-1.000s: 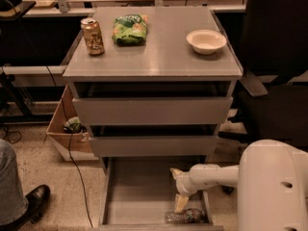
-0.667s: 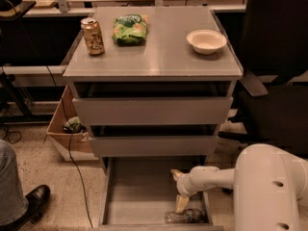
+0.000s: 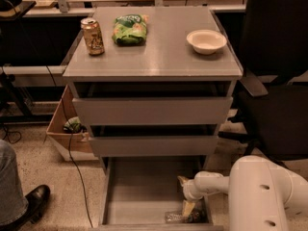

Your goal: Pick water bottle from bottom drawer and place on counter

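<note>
The bottom drawer [image 3: 139, 191] is pulled open at the foot of the grey cabinet. The water bottle [image 3: 179, 217] lies on its side in the drawer's front right corner, clear with a dark band. My gripper [image 3: 186, 196] reaches into the drawer from the right on a white arm [image 3: 211, 184]. It sits just above and behind the bottle, with its tan tips close to it. The counter [image 3: 159, 59] is the cabinet's flat grey top.
On the counter stand a gold-tan can [image 3: 93, 36], a green snack bag [image 3: 129, 29] and a white bowl [image 3: 206, 41]. The two upper drawers are slightly open. A cardboard box [image 3: 62, 129] and a person's shoe [image 3: 31, 201] are at the left. A black chair [image 3: 274, 81] is at the right.
The arm's white shell has shifted slightly left in view. The gripper has moved lower, closer to the bottle, which has not moved.
</note>
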### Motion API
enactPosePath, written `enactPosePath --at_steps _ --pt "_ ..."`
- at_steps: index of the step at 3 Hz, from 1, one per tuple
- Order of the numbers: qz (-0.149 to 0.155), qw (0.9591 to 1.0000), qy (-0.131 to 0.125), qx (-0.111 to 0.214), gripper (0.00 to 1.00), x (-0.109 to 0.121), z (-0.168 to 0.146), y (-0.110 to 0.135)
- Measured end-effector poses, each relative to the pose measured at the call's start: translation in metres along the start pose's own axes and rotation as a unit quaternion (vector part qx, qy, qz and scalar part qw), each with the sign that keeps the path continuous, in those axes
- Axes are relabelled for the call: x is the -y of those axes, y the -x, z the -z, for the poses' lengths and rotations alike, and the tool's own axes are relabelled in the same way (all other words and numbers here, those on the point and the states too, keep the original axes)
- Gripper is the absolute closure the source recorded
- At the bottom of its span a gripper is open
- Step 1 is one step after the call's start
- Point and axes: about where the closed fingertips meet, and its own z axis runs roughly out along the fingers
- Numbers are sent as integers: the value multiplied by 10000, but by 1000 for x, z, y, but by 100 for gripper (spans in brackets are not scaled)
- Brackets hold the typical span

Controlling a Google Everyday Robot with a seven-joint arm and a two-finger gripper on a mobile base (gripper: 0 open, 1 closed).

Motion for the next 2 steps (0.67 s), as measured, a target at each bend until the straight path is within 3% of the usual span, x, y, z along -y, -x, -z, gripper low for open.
enactPosePath --at_steps 2 --pt "-150 9996 212 -140 0 -13 -13 -24"
